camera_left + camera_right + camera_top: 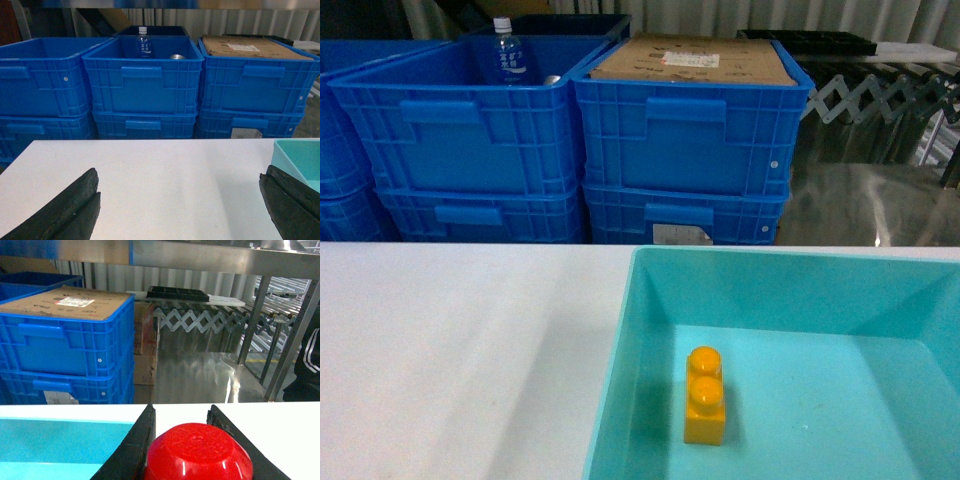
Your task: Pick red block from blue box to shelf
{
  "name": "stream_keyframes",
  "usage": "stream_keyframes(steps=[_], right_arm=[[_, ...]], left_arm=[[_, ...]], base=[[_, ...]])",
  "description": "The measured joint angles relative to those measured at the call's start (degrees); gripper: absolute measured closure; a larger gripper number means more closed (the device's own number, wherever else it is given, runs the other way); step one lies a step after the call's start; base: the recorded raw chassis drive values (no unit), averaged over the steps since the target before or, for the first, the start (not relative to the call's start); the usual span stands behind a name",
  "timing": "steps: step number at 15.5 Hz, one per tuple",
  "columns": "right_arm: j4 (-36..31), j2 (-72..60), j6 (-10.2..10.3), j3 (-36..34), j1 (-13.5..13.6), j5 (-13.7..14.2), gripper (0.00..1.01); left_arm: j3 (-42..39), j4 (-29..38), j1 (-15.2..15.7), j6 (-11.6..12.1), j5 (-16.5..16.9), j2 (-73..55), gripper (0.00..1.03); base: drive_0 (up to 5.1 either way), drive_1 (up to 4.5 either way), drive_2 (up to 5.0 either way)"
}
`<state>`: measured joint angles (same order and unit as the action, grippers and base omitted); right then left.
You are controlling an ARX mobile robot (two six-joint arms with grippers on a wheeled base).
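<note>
Carrying step: right gripper (pixel 182 440) clenched on red block (pixel 197 452), clear of blue box (pixel 60 440); left gripper (pixel 177 205) released, idle; next, reach toward shelf (pixel 280 335).

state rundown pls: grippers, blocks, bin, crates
right gripper: jaws shut on the red block
red block: held, out of the bin
left gripper: jaws open, empty, over the table
blue box: on the table, holds only the orange brick
orange brick: upright on the bin floor
blue crates: stacked; one holds a bottle, one cardboard
</note>
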<state>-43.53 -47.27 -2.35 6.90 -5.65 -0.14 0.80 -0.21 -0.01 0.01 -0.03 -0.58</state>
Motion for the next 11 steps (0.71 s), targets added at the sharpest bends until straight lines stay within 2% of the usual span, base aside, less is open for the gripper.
stream_keyframes(steps=[3,11], right_arm=[[1.9,4.4,1.0,-1.9,0.9,1.1,0.75],[1.6,5.4,0.8,-2.1,0.7,0.3,0.75]], left_arm=[[0.0,0.0,0.0,0.0,0.0,0.0,0.05],[0.0,0.0,0.0,0.0,0.0,0.0,0.05]], base=[[0.0,0.00,0.0],[0.0,0.00,0.0]])
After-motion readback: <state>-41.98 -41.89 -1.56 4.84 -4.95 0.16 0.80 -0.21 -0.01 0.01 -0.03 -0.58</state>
